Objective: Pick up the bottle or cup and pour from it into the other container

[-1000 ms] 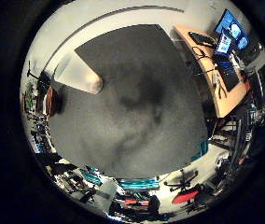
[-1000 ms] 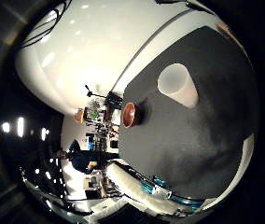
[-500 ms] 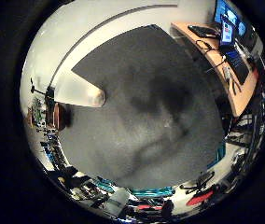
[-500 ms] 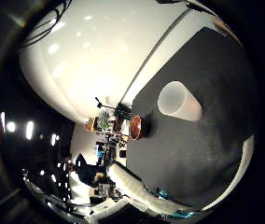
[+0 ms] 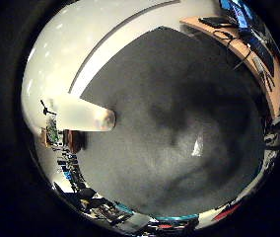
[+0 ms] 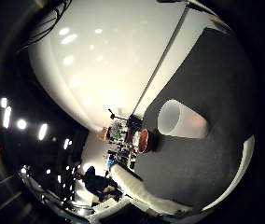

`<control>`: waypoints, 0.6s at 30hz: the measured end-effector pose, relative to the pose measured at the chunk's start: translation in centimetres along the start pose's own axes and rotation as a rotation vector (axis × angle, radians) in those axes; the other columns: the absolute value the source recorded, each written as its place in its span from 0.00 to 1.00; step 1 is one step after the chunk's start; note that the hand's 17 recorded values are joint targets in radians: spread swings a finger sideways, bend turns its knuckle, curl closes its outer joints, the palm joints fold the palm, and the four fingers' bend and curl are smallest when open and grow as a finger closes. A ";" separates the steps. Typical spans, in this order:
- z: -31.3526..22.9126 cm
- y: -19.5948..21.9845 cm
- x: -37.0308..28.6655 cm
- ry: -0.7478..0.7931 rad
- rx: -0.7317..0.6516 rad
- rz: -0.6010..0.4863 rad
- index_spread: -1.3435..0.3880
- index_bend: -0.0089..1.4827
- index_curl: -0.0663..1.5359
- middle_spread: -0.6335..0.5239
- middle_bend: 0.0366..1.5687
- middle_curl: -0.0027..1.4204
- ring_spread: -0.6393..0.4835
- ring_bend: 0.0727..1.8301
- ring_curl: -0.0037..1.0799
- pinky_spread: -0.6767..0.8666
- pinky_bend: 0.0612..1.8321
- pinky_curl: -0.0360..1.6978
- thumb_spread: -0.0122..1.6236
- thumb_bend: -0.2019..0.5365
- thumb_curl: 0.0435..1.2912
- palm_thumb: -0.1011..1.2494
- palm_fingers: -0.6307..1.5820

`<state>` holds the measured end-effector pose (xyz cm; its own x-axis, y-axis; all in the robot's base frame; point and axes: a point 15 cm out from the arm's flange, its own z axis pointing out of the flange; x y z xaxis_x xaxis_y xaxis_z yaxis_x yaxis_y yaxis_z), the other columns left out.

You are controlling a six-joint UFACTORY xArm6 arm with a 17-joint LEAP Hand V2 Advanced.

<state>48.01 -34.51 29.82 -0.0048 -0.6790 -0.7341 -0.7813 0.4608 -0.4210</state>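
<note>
Standing on grey mat (image 5: 189, 123): cup (image 6: 181, 120), brown bowl (image 6: 143, 141).

A dark grey mat (image 5: 179, 148) lies before a white wall (image 6: 109, 60), a wooden desk (image 5: 258, 64) beyond.

Brown bowl (image 6: 143, 141) too small to tell its contents.

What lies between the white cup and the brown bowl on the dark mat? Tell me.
Nothing: in the thumb side view only bare dark mat separates the white cup from the brown bowl.
</note>
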 end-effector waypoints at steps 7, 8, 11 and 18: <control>1.3 0.5 2.1 -0.056 0.033 0.005 0.64 0.09 0.15 0.64 0.10 0.21 0.69 0.12 0.26 0.64 0.18 0.21 0.56 0.23 0.20 0.31 0.26; 1.5 0.7 2.4 -0.060 0.032 0.009 0.64 0.09 0.15 0.64 0.10 0.22 0.69 0.12 0.26 0.64 0.18 0.21 0.56 0.23 0.20 0.32 0.26; 2.0 1.0 3.1 -0.082 0.047 -0.002 0.64 0.09 0.15 0.63 0.10 0.22 0.69 0.11 0.26 0.64 0.17 0.21 0.57 0.24 0.20 0.33 0.26; 3.7 1.9 4.4 -0.127 0.051 0.021 0.64 0.09 0.16 0.63 0.10 0.22 0.68 0.11 0.26 0.64 0.18 0.21 0.57 0.23 0.20 0.35 0.27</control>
<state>48.80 -34.47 23.80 0.0610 -0.5927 -0.8031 -0.7493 0.5044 -0.4292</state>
